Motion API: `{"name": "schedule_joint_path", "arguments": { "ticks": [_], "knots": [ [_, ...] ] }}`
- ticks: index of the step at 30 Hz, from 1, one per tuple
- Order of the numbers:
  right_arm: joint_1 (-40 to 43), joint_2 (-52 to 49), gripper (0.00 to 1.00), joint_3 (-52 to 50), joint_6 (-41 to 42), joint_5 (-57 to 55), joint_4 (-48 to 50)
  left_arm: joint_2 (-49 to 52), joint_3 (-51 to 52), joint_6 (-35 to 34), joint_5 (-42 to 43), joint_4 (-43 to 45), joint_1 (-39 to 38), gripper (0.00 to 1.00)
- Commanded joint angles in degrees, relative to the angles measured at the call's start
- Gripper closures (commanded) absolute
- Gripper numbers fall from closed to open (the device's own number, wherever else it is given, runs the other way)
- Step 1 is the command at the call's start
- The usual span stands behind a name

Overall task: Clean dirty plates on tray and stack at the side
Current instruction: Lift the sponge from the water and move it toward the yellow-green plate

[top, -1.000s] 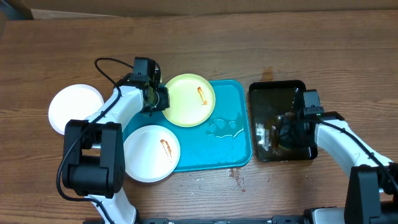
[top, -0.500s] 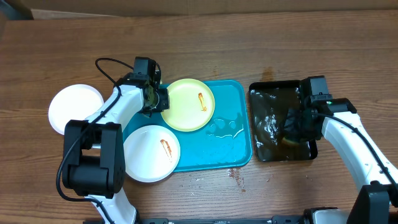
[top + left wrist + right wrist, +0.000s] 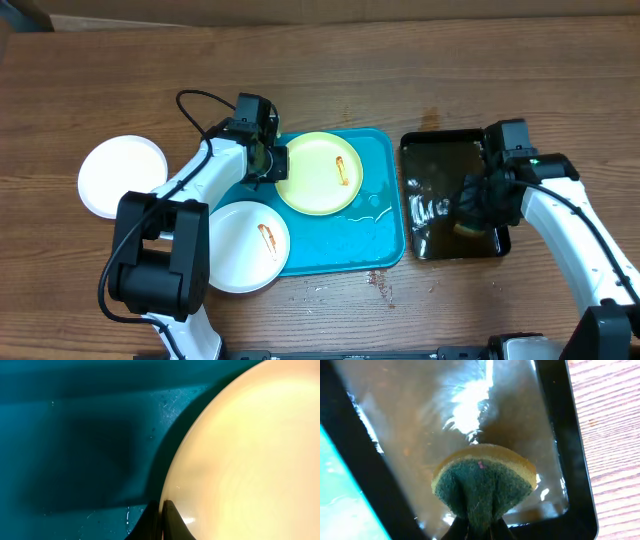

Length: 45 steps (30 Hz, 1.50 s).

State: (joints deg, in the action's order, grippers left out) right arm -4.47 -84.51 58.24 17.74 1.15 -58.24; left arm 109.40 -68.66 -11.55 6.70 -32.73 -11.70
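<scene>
The pale yellow-green plate (image 3: 318, 175) with a reddish smear lies on the turquoise tray (image 3: 385, 240). My left gripper (image 3: 272, 163) is shut on its left rim; in the left wrist view the fingers (image 3: 164, 521) pinch the plate's edge (image 3: 250, 460) over the tray (image 3: 75, 435). A white plate (image 3: 245, 245) with a brown smear sits at the tray's front left corner. A clean-looking white plate (image 3: 122, 176) lies on the table at the left. My right gripper (image 3: 476, 200) is shut on a green and yellow sponge (image 3: 485, 480), pinched at its fingertips (image 3: 480, 532).
A glossy black tray (image 3: 445, 137) holding brownish water stands right of the turquoise tray; its rim also shows in the right wrist view (image 3: 572, 435). Water puddles lie on the turquoise tray's right half (image 3: 365, 205). Small stains mark the wood near the front edge (image 3: 380, 280).
My left gripper has dragged the yellow-green plate to the right, toward the tray's middle. My right gripper has lifted the sponge up out of the black tray's water.
</scene>
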Motion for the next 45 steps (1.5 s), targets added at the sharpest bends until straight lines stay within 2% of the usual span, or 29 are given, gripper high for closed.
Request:
{"name": "schedule_joint_path", "arguments": {
  "ticks": [1,6,11,15,19,20,22,27,29,33,37,45],
  "knots": [
    [0.24,1.7,0.96,5.55,-1.29,1.11,-2.51,-0.04,-0.85,3.04,0.42,0.09,-0.02,0.96],
    [0.26,1.7,0.96,10.14,-0.87,1.09,-8.24,-0.04,-0.9,3.06,0.42,0.13,-0.02,0.96],
    [-0.35,1.07,0.96,6.34,0.63,-2.82,-6.78,-0.04,-1.46,3.08,0.44,-0.04,-0.02,0.96],
    [-0.46,0.55,0.96,7.17,-1.9,2.51,-5.97,-0.04,-1.75,4.09,0.85,-0.11,-0.04,0.96],
    [-1.29,0.61,0.96,14.71,-1.99,6.84,-8.37,-0.04,-1.75,4.09,0.85,-0.11,-0.07,0.96],
    [-2.84,0.59,0.96,17.64,-3.39,10.88,-8.39,-0.04,-1.75,4.09,0.85,-0.09,-0.07,0.96],
    [-5.51,0.59,0.96,18.82,-4.33,14.25,-5.62,-0.04,-1.77,4.09,0.85,-0.02,-0.07,0.96],
    [-15.21,-1.92,0.96,18.78,-4.31,12.66,5.62,-0.04,-1.77,4.2,0.85,0.02,-0.13,0.96],
    [-21.84,-5.88,0.96,18.75,-4.33,3.82,12.07,-0.04,-1.79,4.31,0.85,0.0,-0.13,0.96],
    [-27.54,-13.53,0.96,18.75,-7.37,-6.4,20.33,-0.04,-1.81,4.31,0.83,0.09,-0.11,0.96],
    [-29.92,-21.11,0.96,18.75,-11.17,-8.9,27.3,-0.04,-1.81,4.33,0.83,0.42,-0.11,0.96],
    [-30.03,-28.98,0.96,18.75,-10.12,-7.82,29.18,-0.04,-2.01,4.31,0.83,0.46,-0.11,0.96]
  ]
}}
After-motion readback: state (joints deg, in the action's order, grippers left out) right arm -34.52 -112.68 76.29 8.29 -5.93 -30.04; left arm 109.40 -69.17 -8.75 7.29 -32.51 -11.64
